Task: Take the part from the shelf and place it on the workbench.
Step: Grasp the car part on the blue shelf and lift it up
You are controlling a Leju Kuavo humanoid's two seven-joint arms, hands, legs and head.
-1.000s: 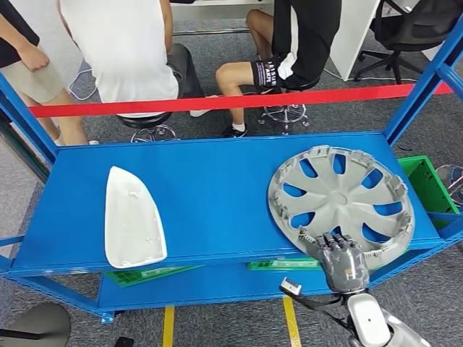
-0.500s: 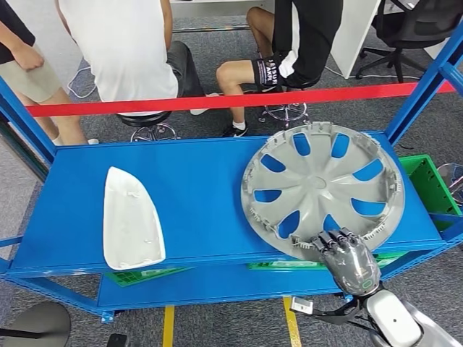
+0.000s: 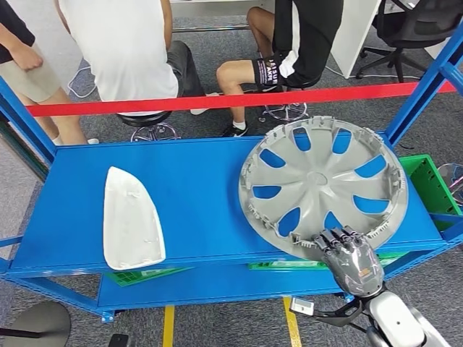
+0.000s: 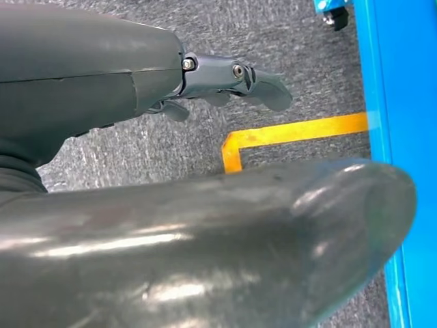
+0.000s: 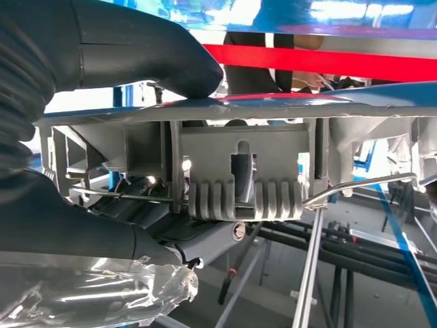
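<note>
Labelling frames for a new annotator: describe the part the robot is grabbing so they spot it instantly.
On the top deck of the blue metal shelf, look at its right half. There lies the round grey plastic wheel cover, its near rim gripped by the right hand. Its spoke cutouts distinguish it from the plain white curved panel on the left.

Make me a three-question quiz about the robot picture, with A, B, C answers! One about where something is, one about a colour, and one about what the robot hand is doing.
1. Where on the blue shelf is the white part?
A. left side
B. right side
C. under the hubcap

2. What colour is the hubcap?
A. red
B. grey
C. green

3. What is the right robot hand doing?
A. hanging free
B. pressing the white part
C. gripping the hubcap's near rim

Answers: 1 A, it lies left, apart from the hubcap. 2 B, grey spokes over blue. 3 C, its fingers wrap the rim, as the right wrist view shows.
</note>
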